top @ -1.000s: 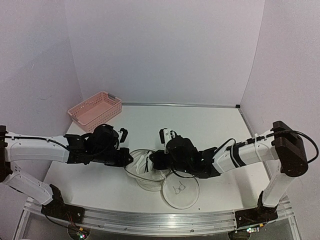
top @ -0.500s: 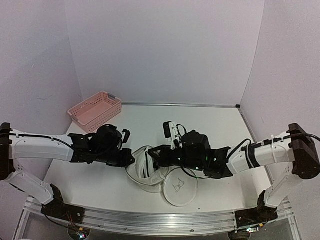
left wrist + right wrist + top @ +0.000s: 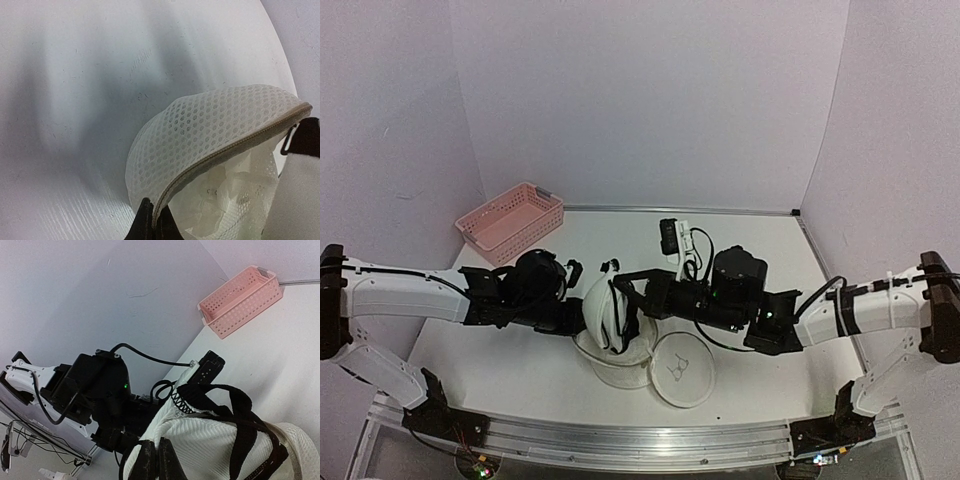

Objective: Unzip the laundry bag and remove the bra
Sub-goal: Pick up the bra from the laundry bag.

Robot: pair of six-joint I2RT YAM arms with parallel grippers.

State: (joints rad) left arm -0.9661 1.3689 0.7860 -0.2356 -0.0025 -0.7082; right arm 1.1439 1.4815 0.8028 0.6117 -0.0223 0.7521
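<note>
Zip already undone; laundry bag (image 3: pixel 620 368) sits open on the desk (image 3: pixel 750 250), its lid (image 3: pixel 682 372) flopped flat at 4 o'clock of the base.

Change over the last second: the right arm has come up, and the bra (image 3: pixel 595 315), which lay low in the open bag, now hangs raised above it as a white dome with a dark strap trailing.

Right gripper (image 3: pixel 152 458) pressed together on the white bra fabric, near the strap roots; left gripper (image 3: pixel 154 223) pinching the bag's zip rim at 9 o'clock, holding the mesh down.

My read: extraction is nearly done; the counter-hold is working, since the bag stayed on the desk. I cannot tell whether the lower edge of the bra is fully clear of the rim; a snagged strap is the risk.

Pink basket (image 3: pixel 510 220) at 10 o'clock, well apart.
</note>
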